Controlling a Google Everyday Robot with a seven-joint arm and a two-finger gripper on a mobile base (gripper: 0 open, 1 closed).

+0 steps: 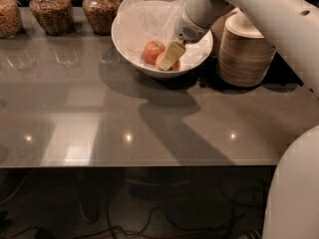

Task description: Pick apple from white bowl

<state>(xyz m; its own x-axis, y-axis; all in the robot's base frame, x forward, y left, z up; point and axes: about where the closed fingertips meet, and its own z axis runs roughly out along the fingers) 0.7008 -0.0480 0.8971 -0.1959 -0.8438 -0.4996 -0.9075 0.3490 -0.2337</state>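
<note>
My pale tan gripper (169, 57) is down inside the large, glossy white round bowl (124, 43), which stands at the back of the smooth grey table top (149, 128). Crinkled white paper lining (142, 19) rises above the bowl's far rim. Two apples lie side by side in the bowl. The round reddish apple (152, 51) on the left is in plain view, just beside my gripper. The second apple (176, 65) sits mostly behind my gripper, with only a red edge showing. My gripper is part open, but I cannot tell whether it has hold of that apple. My white arm (249, 9) reaches in from the upper right, passing over a tall stack of beige disposable bowls (246, 56) just right of the white bowl. Three glass jars of brown contents (48, 11) line the back left edge.
</note>
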